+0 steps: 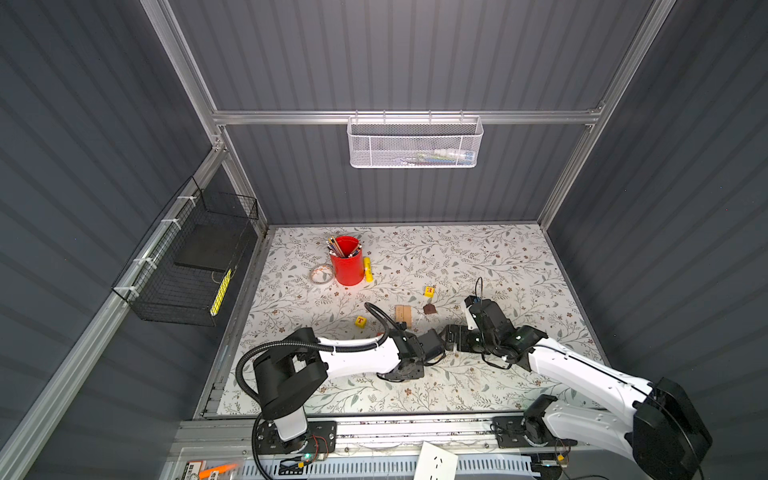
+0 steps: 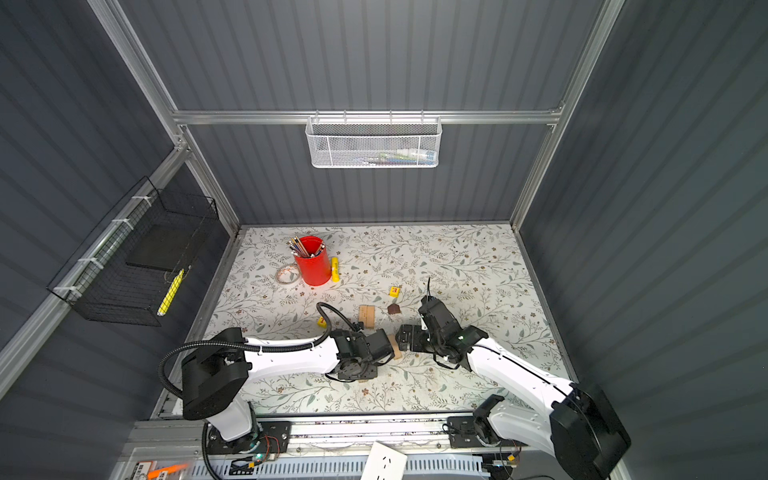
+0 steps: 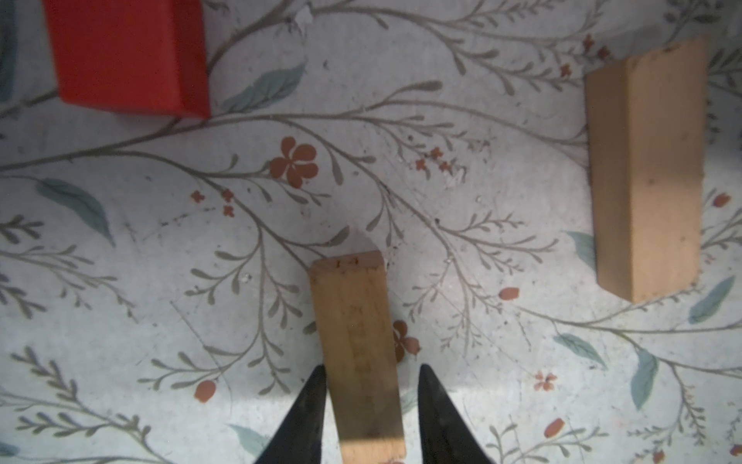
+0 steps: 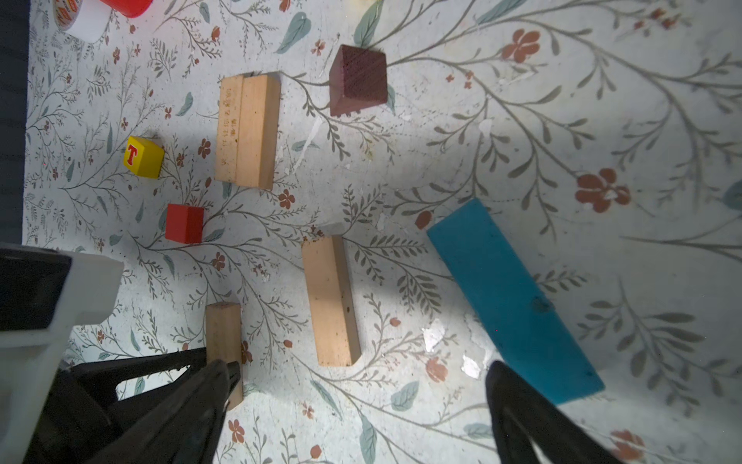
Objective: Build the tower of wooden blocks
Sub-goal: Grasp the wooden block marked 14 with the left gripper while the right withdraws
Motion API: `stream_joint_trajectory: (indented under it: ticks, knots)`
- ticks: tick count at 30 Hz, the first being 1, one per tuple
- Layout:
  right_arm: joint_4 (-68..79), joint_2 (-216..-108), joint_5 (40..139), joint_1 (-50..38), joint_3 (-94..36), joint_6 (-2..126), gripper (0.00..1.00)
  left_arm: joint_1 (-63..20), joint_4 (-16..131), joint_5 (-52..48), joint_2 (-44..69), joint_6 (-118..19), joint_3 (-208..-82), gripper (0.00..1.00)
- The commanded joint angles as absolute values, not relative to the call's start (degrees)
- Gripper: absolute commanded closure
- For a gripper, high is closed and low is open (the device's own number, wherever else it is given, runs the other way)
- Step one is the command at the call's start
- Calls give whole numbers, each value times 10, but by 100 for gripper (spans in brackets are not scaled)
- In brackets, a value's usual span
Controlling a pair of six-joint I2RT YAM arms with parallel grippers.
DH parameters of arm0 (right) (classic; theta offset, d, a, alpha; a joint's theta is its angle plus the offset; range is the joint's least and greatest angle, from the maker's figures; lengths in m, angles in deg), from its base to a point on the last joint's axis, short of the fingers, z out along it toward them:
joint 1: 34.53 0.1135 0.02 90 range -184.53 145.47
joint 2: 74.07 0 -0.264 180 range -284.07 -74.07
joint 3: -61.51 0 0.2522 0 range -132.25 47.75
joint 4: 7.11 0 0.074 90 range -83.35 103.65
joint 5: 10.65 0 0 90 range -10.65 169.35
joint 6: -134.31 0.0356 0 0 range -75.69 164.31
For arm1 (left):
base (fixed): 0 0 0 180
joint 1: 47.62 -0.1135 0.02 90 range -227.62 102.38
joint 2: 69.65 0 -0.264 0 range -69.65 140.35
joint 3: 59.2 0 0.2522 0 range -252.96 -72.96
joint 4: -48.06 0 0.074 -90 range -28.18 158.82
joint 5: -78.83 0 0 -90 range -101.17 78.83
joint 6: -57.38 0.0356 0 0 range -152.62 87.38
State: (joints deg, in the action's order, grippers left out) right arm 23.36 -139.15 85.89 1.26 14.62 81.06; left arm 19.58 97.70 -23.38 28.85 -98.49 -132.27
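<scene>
Floral tabletop (image 3: 120, 249) | left hand (image 3: 372, 367) loosely astride tan plank (image 3: 353, 313), pointing lengthwise away | right hand (image 4: 365, 364) wide, empty

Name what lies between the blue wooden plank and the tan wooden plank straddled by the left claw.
A second tan wooden plank, touching neither, as the right wrist view shows.

The plank (image 3: 357, 321) between the fingers (image 3: 305, 413) of the left gripper (image 3: 371, 367) is bare, pale wood, matt, with faint stamped characters; the fingers look like matt black plastic. Ahead of the right gripper (image 4: 363, 365), the blue plank (image 4: 514, 301) wears flat paint, scuffed in spots, the yellow cube (image 4: 144, 156) a shinier coat, and the dark brown block (image 4: 357, 80) shows ribbed grain. The flowered table cover (image 4: 562, 120) is matt and chipped
</scene>
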Motion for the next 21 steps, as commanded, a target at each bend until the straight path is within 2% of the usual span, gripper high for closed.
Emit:
stream_joint_trajectory:
  ticks: [1,14,21]
  knots:
    - [223,-1406,868,11,149,803,1,184,963,-223,286,-993,-1302,65]
    - [223,-1421,881,4,138,803,1,171,959,-217,279,-981,-1296,81]
    - [236,-1417,881,3,127,804,1,171,981,-240,242,-966,-1303,82]
